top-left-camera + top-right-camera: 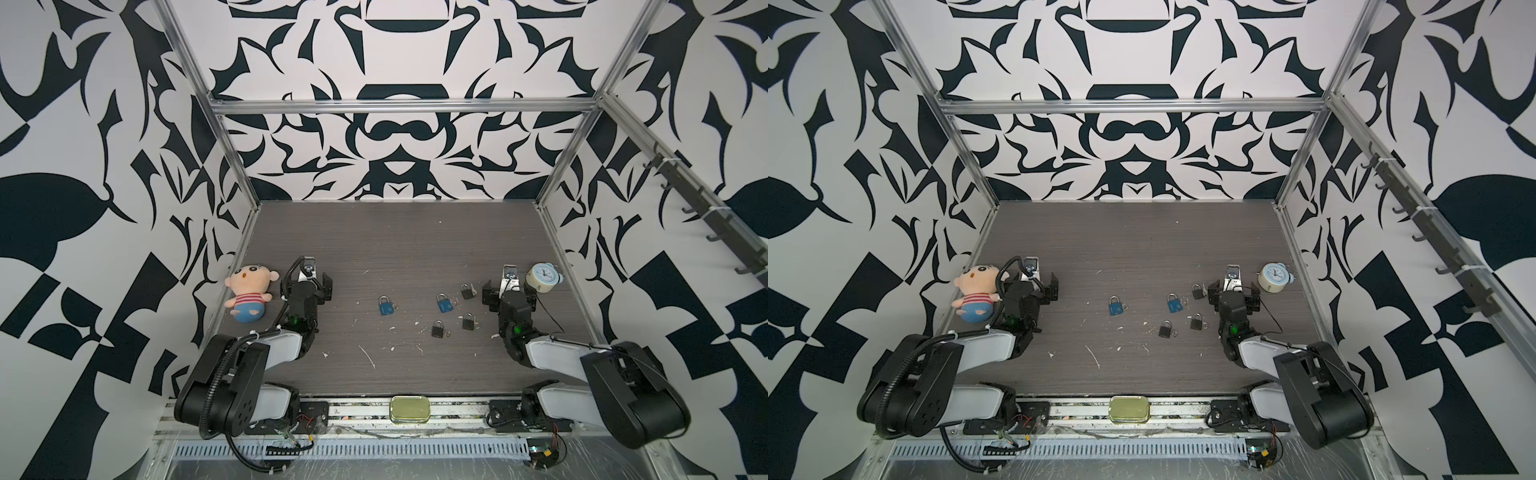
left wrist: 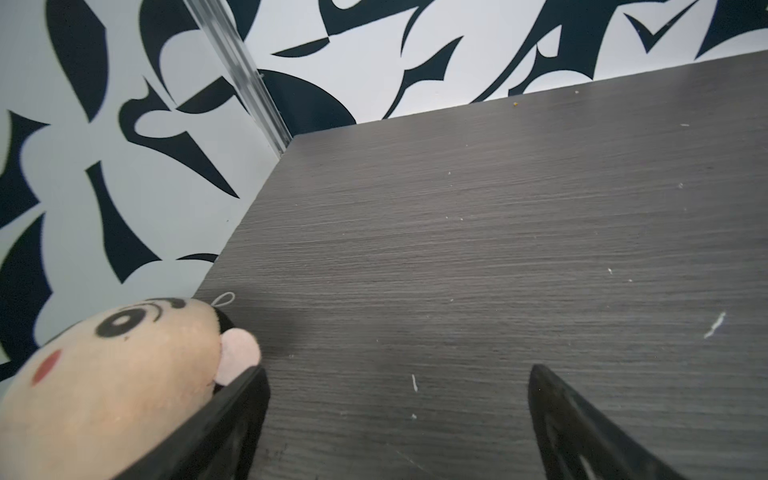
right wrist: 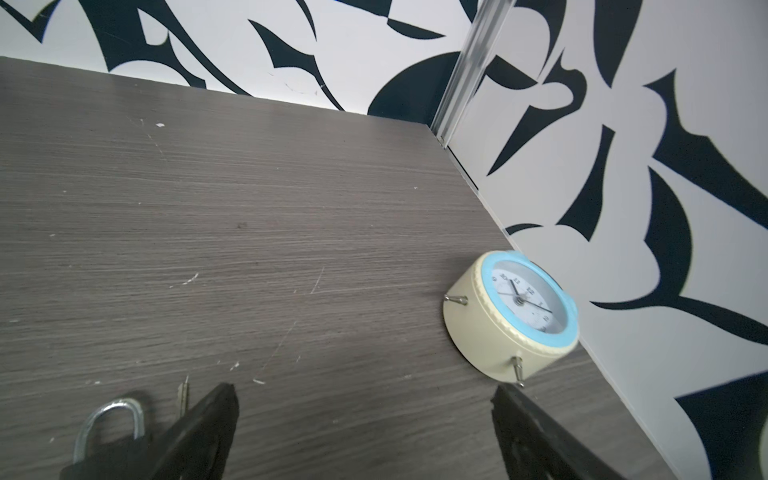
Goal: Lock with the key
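Between both arms, five padlocks lie on the counter; left fingers spread wide beside a plush doll; right fingers equally wide, alarm clock just beside.

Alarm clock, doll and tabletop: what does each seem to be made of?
Alarm clock: probably plastic, with a smooth cream casing, a pale blue rim and small shiny metal feet.
Plush doll: soft fabric, judging by its fuzzy matte surface, with a printed face.
Table: looks like wood-grain laminate, matte grey-brown and scratched, though solid wood cannot be ruled out.
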